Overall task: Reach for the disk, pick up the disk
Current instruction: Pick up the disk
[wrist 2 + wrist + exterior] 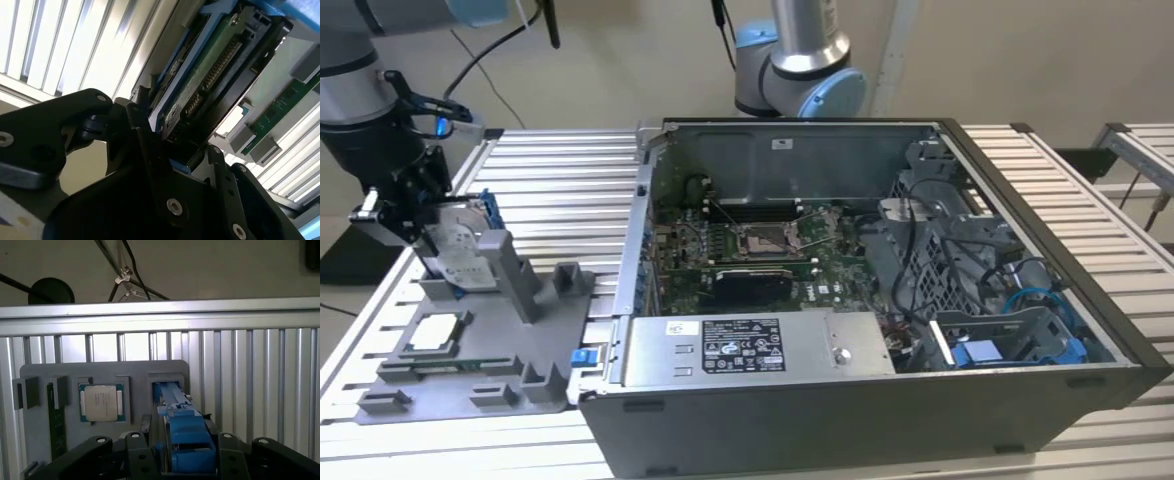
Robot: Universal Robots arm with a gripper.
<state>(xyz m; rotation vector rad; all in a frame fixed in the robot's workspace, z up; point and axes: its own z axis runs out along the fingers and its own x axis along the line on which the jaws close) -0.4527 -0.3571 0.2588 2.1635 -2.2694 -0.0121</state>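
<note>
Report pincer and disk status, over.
Pincer shut on disk. Disk upright, low end in tray slot. Nothing blocking it.

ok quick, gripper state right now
Gripper: closed on the disk, which stands in the grey holder.

UR arm [354, 100] stands near vertical at the exterior view's left, wrist pointing down, gripper [424, 220] at its low end, black fingers [136, 450] clamped against both sides of the disk [185, 432] in both wrist views.
</note>
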